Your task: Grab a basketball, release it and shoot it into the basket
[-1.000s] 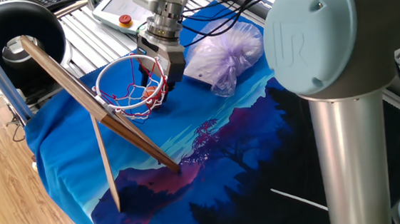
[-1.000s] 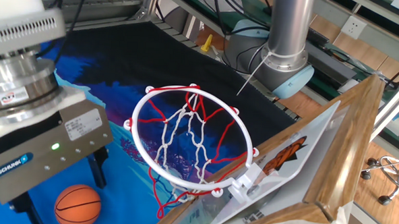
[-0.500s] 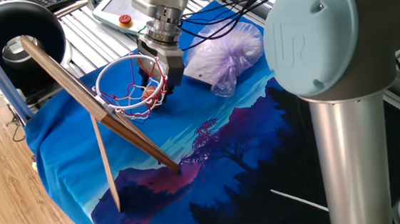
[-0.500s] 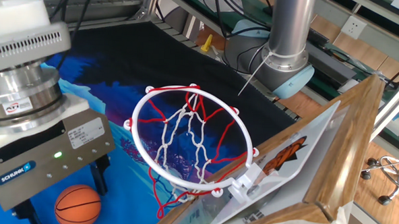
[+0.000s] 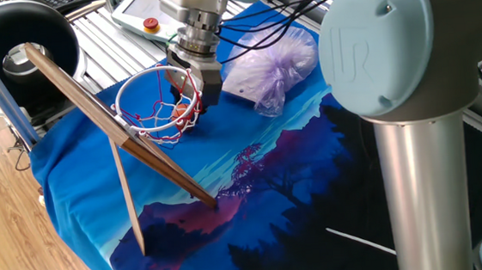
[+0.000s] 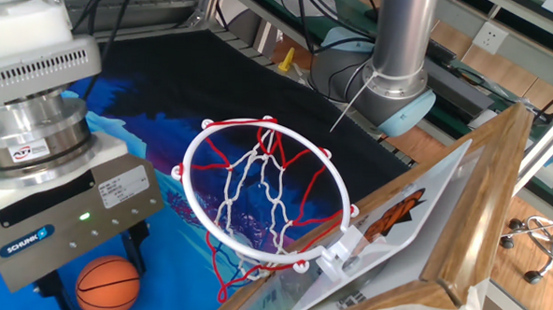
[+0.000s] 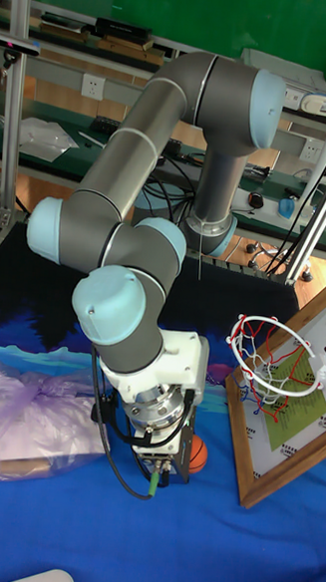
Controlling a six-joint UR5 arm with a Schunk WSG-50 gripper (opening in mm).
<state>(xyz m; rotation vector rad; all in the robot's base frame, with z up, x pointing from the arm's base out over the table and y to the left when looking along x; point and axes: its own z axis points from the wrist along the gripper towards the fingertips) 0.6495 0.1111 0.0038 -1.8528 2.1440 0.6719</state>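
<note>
My two-finger gripper (image 7: 174, 468) hangs low over the blue printed cloth (image 5: 253, 177) w/ the tiny orange seamed basketball (image 6: 107, 285) btwn my spread fingers (image 6: 137, 256), beside the white-rimmed string-net hoop (image 6: 263, 197) on its wooden backboard.

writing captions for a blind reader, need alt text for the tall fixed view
A grey and pale blue robot arm reaches down to a blue cloth, its gripper beside a small orange basketball. A toy hoop stands to the right, a purple plastic bag to the left.
</note>
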